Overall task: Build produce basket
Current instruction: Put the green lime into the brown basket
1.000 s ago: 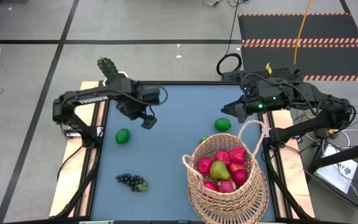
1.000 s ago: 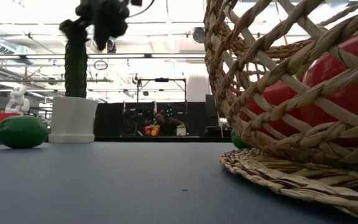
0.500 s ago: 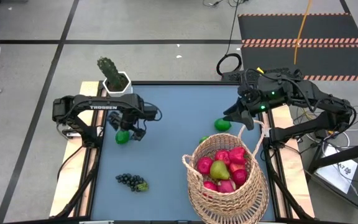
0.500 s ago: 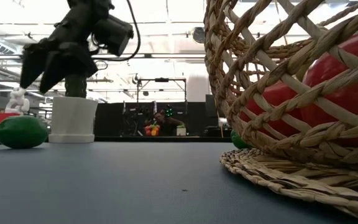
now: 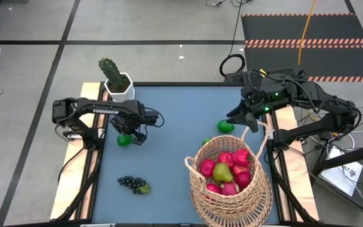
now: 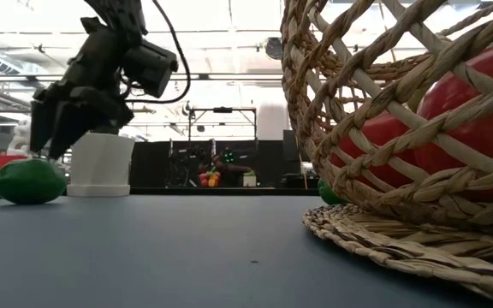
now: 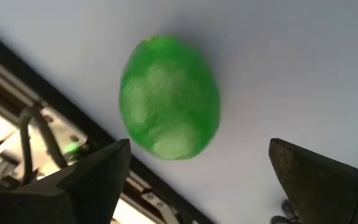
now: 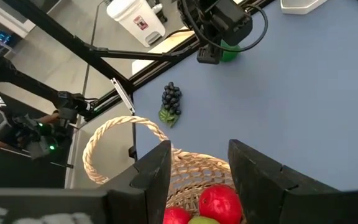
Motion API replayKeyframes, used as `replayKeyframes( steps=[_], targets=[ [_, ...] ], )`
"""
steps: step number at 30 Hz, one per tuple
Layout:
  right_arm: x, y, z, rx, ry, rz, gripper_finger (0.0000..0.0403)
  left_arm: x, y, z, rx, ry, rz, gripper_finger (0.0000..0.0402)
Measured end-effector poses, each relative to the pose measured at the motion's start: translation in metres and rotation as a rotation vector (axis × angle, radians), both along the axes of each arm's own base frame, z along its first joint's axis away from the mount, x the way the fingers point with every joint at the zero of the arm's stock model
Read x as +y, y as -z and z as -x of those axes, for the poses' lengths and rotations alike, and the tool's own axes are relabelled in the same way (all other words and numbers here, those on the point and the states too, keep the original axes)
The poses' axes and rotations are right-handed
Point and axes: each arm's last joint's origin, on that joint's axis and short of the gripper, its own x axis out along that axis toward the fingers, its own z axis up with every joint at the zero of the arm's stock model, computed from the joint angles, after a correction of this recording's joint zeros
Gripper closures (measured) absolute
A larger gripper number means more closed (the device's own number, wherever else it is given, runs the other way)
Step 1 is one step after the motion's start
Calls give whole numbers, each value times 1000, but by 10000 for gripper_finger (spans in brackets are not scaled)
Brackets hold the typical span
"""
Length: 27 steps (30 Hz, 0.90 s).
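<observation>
Left gripper [image 7: 194,171] hangs over the lime [image 7: 169,96] near the table's left edge, fingers spread wide, gripping nothing. Right gripper [image 8: 194,168], half open and empty, hovers by the wicker basket's [image 5: 232,195] handle; grapes [image 5: 133,184] lie apart.

Robotics lab: hazard-striped floor mat [image 5: 307,30] lying beyond the table [image 5: 181,120], cables [image 5: 232,63] trailing across tiled floor, equipment racks [image 6: 216,154] standing behind.
</observation>
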Motion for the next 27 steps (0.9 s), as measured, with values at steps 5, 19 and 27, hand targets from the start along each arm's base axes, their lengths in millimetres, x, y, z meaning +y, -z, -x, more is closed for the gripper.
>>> replayKeyframes(
  steps=[5, 19, 27],
  targets=[
    [0, 0, 0, 4, 13, -20, 250, -1, 13, 9, 47, -1, -10, 18],
    [-1, -4, -5, -50, 14, -15, 250, -2, 38, 9, -71, 39, -4, 18],
    [-1, -2, -9, -38, 15, -16, 250, 1, 40, 4, -117, 60, -62, 44]
  ],
)
